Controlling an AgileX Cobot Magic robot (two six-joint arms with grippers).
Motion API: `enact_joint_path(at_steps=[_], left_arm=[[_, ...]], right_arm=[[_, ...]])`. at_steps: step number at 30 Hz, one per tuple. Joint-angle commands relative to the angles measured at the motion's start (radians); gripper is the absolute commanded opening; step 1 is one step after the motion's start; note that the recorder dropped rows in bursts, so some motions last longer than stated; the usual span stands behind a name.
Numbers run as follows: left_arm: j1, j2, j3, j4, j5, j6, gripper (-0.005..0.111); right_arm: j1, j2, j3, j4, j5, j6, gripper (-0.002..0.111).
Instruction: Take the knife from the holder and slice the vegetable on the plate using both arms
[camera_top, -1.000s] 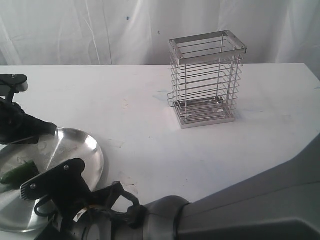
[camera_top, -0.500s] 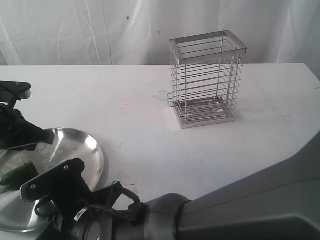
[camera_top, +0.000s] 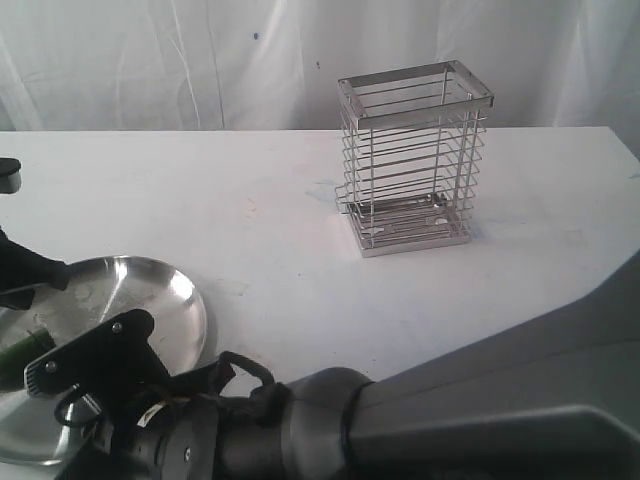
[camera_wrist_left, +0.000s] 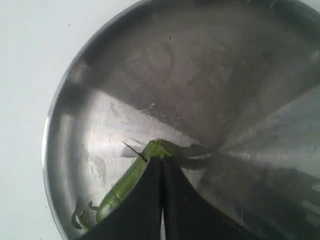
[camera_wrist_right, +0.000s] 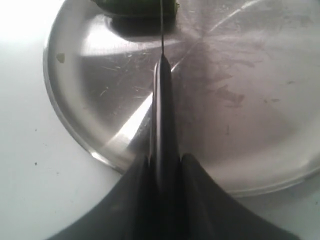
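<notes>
Jaws of the right gripper (camera_wrist_right: 165, 161) clamp the knife (camera_wrist_right: 163, 105), which points edge-on at the vegetable (camera_wrist_right: 137, 6) on the plate (camera_wrist_right: 260, 100), near left. The left gripper (camera_wrist_left: 161, 162) is pinched closed, its tips touching the vegetable. The holder (camera_top: 412, 160) stands far right.

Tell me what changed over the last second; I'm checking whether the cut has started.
In the exterior view the left arm drew back toward the left edge, and the right arm shifted slightly left over the plate. Nothing taken or released: the right fingers keep the knife, the left fingers stay shut by the vegetable. The holder and plate stayed put.
</notes>
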Motion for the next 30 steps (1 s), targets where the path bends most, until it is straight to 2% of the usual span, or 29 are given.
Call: enact_joint_path(at_steps=[1, 8, 12, 18, 23, 30], left_arm=[[0.002, -0.01, 0.061, 0.01, -0.008, -0.024, 0.0], [0.002, -0.01, 0.117, 0.009, -0.044, -0.047, 0.0], [-0.002, -0.01, 0.127, -0.08, -0.085, -0.04, 0.0], [-0.05, -0.01, 0.127, -0.082, -0.112, -0.016, 0.0], [-0.057, -0.008, 0.132, -0.082, -0.133, -0.018, 0.0], [-0.057, 0.021, 0.23, -0.08, -0.236, -0.024, 0.0]], right_arm=[[-0.038, 0.013, -0.033, 0.003, 0.067, -0.016, 0.0], [-0.041, 0.013, -0.044, 0.003, 0.074, -0.044, 0.0], [-0.041, 0.013, -0.044, 0.001, 0.074, -0.045, 0.0], [-0.041, 0.015, -0.044, 0.001, 0.072, -0.044, 0.0], [-0.041, 0.015, -0.044, 0.001, 0.072, -0.053, 0.0], [-0.041, 0.015, -0.044, 0.001, 0.074, -0.052, 0.0]])
